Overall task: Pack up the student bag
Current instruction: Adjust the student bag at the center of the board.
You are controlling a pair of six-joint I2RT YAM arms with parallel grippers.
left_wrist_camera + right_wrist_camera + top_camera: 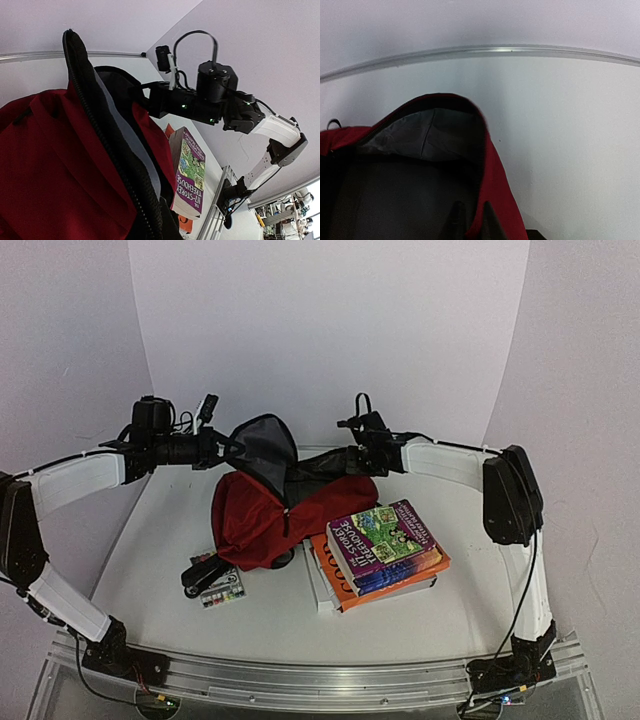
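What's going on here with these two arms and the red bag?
Both arms are holding the student bag open by its rim: the left gripper lifts the grey-lined flap, the right gripper pinches the opposite edge. The stack of books sits on the table beside the bag, not yet packed.

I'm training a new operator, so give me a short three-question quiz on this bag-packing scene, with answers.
1. True or false: the stack of books is already inside the student bag.
2. Multiple choice: the left gripper and right gripper are A) both pinching the bag's open rim, B) both on the books, C) both hanging free.
3. Fill in: the top book has a ____ cover with a green picture.
Key: 1 false; 2 A; 3 purple.
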